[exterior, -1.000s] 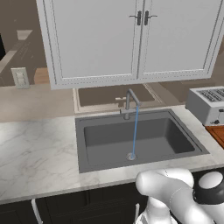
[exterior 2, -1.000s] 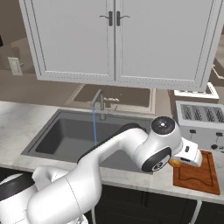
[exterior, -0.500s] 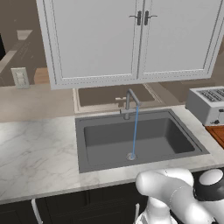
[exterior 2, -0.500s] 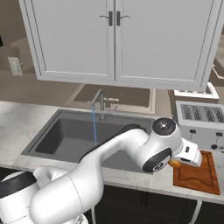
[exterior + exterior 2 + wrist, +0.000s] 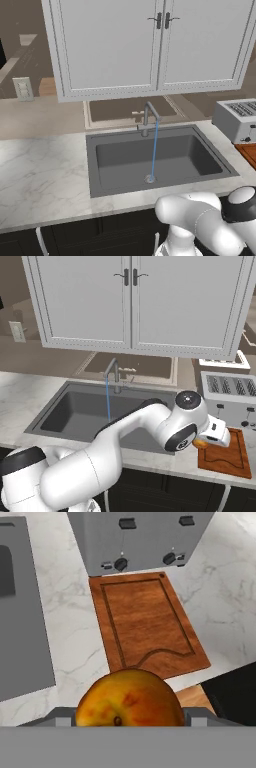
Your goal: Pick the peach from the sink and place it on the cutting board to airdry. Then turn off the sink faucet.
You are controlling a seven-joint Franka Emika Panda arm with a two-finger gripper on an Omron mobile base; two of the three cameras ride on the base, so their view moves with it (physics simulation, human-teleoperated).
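Observation:
My gripper (image 5: 202,442) is shut on the peach (image 5: 129,699), an orange-red fruit that hangs at the bottom of the hand view and peeks out under the hand (image 5: 199,444) in the right base view. It is held just above the near left edge of the cutting board (image 5: 145,622) (image 5: 227,456), a reddish-brown wooden board with a groove. The board's corner (image 5: 248,152) shows at the right of the left base view. The dark grey sink (image 5: 170,157) (image 5: 75,411) lies to the left. Its faucet (image 5: 148,117) (image 5: 114,373) is running a thin blue stream onto the drain (image 5: 150,178).
A silver toaster (image 5: 140,537) (image 5: 227,391) (image 5: 237,120) stands right behind the board. White wall cabinets (image 5: 135,301) hang over the sink. Marble counter (image 5: 40,170) stretches left of the basin, and the counter's front edge (image 5: 220,687) lies just past the board.
The hand with the peach has barely shifted over the board's near edge. The water keeps running.

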